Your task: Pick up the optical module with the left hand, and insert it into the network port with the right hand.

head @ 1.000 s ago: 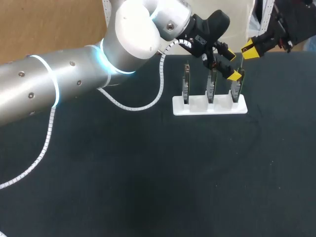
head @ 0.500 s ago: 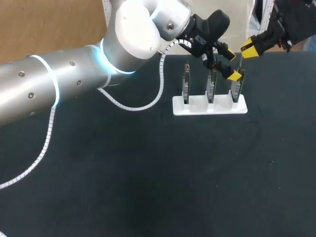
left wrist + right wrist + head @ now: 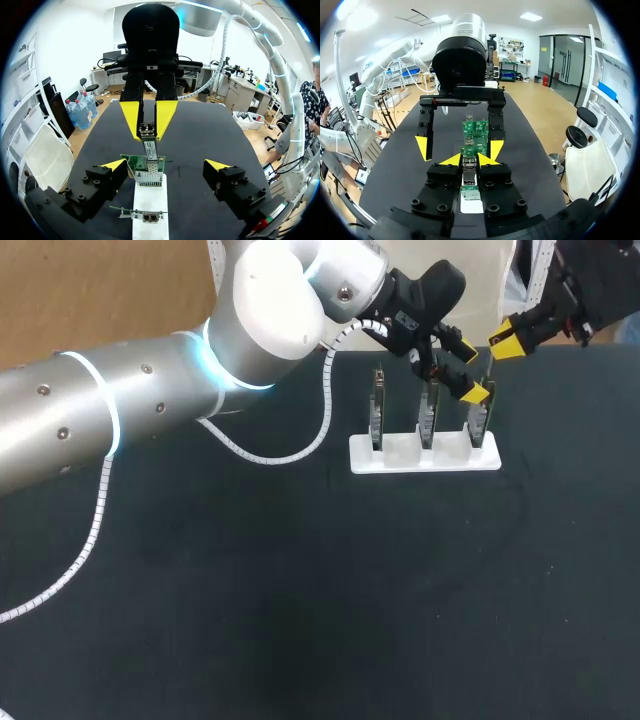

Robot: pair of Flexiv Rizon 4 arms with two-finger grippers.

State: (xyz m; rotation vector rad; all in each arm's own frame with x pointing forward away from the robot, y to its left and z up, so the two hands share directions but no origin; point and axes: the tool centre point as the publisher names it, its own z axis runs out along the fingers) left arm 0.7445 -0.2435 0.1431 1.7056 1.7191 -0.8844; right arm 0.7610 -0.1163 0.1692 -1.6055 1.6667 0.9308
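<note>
- Optical module (image 3: 147, 131): being gripped by its rear end in the clenched right pincer (image 3: 469, 161), over the network port (image 3: 149, 178); judged light, rigid, delicate.
- Left pincer (image 3: 165, 165): being held released astride the board (image 3: 131, 161).

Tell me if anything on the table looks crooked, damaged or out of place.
Nothing stands out. All three circuit boards stand upright in the white stand, and the right gripper holds the optical module straight.
</note>
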